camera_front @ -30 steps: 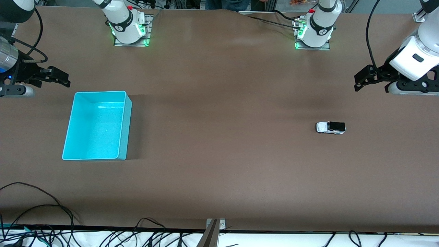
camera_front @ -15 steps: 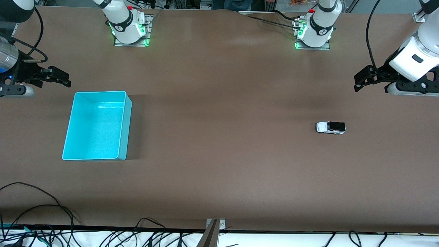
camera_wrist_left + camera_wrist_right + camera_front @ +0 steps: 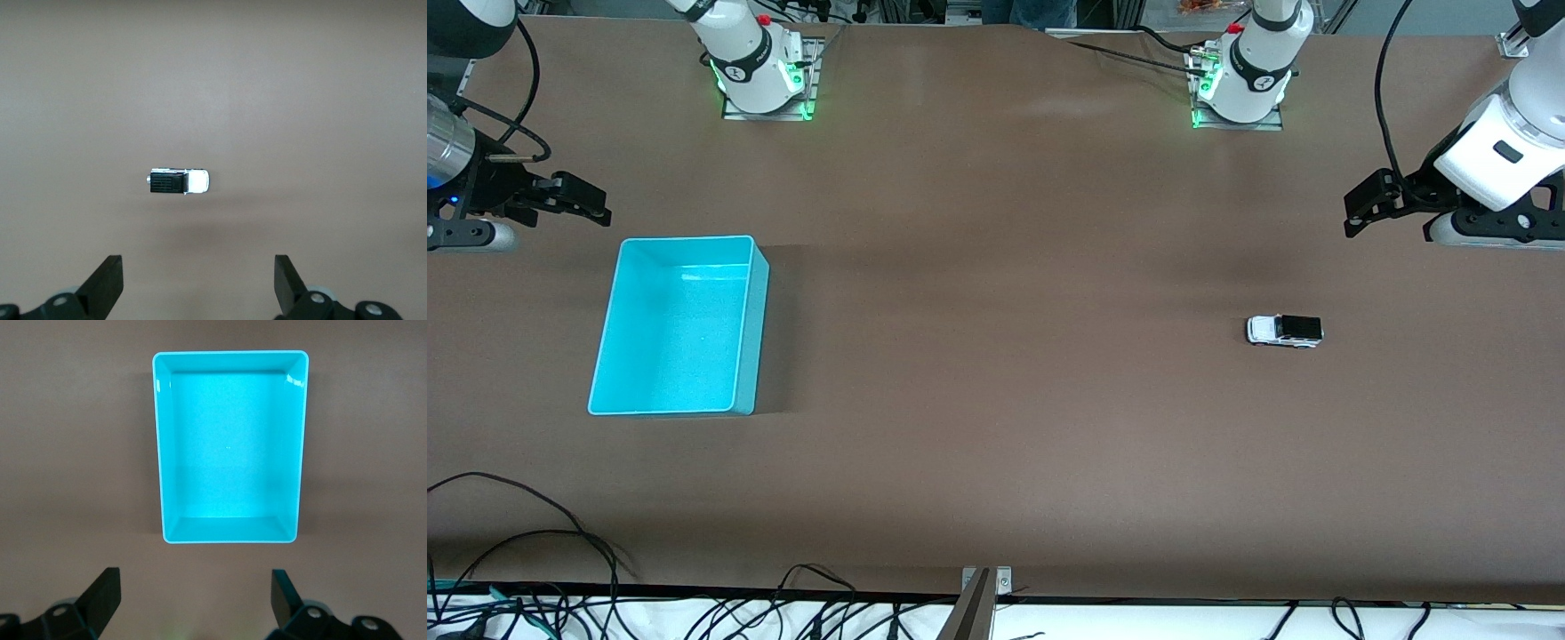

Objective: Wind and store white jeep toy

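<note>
White jeep toy (image 3: 1284,331) is sitting on your desk (image 3: 996,400) toward the left arm's end | left end effector (image 3: 1368,205) is hovering open, empty | right end effector (image 3: 580,201) is waiting open beside the cyan bin (image 3: 749,329)

I see the white jeep toy (image 3: 1284,331) resting on its wheels on the brown table, toward my left arm's end. Its roof and rear are black.

Both arms were cut off by the front view's side edges. In each wrist view, only the tips of the fingers (image 3: 107,283) (image 3: 103,593) were shown. The toy car (image 3: 1284,331) was small but clear to see.
</note>
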Robot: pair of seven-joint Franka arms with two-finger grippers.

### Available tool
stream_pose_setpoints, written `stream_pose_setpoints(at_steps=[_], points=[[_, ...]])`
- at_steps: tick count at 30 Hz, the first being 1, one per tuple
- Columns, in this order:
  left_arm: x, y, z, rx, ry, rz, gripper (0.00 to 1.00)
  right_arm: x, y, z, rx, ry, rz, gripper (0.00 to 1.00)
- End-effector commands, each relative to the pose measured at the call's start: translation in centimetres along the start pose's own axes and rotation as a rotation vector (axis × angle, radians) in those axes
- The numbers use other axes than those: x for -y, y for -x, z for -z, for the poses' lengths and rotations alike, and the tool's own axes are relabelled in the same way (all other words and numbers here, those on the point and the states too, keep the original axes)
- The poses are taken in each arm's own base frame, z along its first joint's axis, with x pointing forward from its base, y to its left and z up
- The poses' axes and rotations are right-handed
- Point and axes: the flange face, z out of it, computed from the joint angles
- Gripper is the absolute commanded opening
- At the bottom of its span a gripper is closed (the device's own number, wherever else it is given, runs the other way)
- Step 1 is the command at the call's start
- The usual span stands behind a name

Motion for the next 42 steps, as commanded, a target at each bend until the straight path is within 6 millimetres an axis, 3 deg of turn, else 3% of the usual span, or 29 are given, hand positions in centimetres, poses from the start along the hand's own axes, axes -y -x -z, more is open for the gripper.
stream_pose_setpoints(at_steps=[1, 42], points=[[-0.11, -0.38, 0.58, 0.006, 0.006, -0.023, 1.00, 0.05, -0.24, 0.48, -0.002, -0.020, -0.011, 1.00], [-0.27, -0.54, 0.31, 0.011, 0.006, -0.027, 1.00, 0.10, -0.73, 0.36, -0.020, -0.019, -0.011, 1.00]])
